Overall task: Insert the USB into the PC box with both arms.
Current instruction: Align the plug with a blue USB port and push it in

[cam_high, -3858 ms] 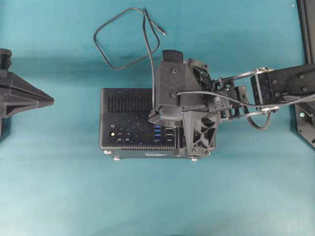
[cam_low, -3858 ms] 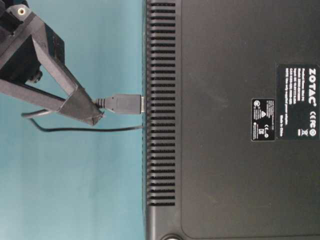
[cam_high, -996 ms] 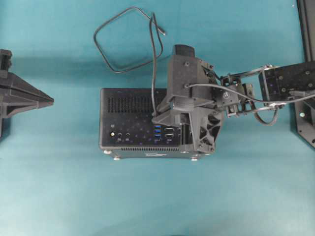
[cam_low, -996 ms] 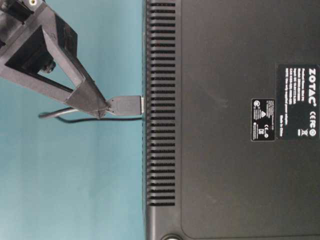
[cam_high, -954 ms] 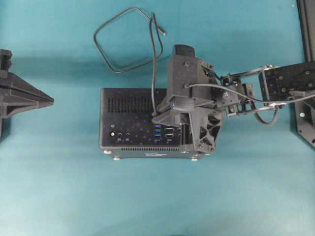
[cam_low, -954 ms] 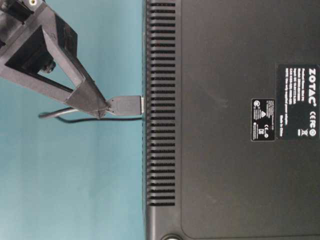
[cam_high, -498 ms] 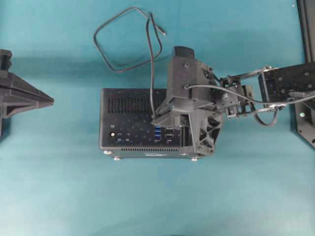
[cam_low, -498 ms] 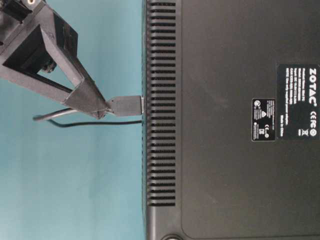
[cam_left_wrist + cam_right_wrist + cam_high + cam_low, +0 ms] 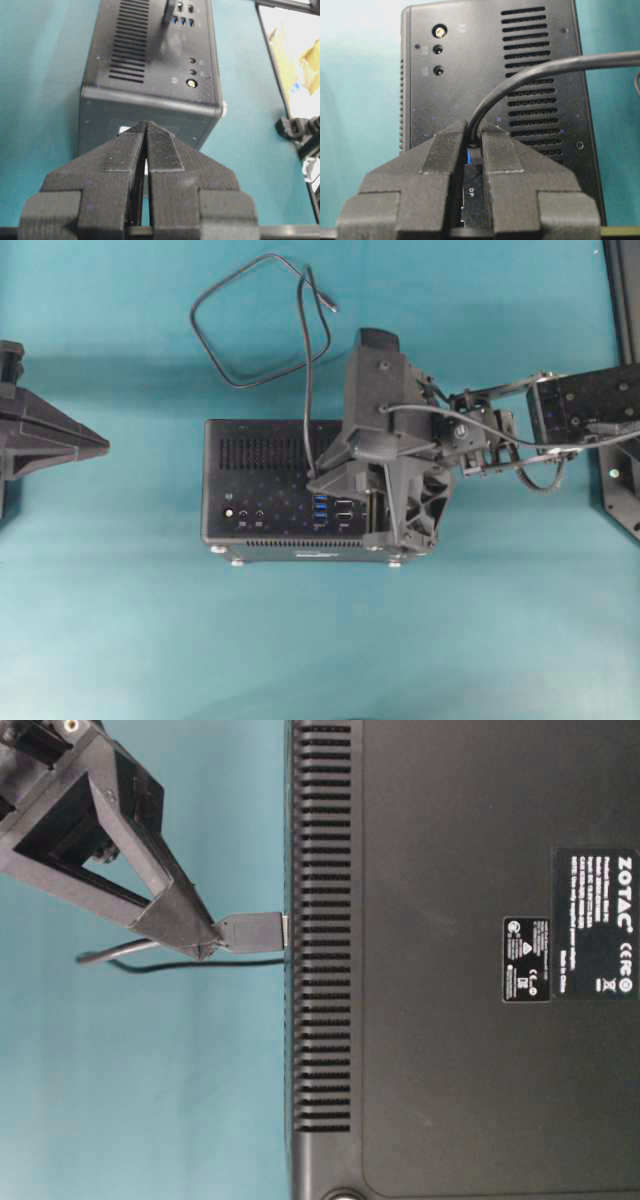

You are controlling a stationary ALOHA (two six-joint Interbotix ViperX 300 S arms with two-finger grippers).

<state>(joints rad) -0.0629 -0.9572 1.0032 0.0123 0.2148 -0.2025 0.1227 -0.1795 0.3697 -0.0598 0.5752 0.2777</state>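
Plug: thin black USB cable's rectangular plug (image 9: pixel 250 931) stays seated at black vented PC box (image 9: pixel 460 960), unchanged since a second ago.
Right gripper (image 9: pixel 208 942): still pinches the cable behind the plug.
Left gripper (image 9: pixel 146 131): closed, empty, near the box's end.
Meaning: insertion looks nearly done.

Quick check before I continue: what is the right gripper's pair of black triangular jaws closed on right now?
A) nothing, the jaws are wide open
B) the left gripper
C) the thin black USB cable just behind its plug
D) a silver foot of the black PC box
C: the right gripper pinches the thin black USB cable just behind its plug, whose tip meets the black PC box.
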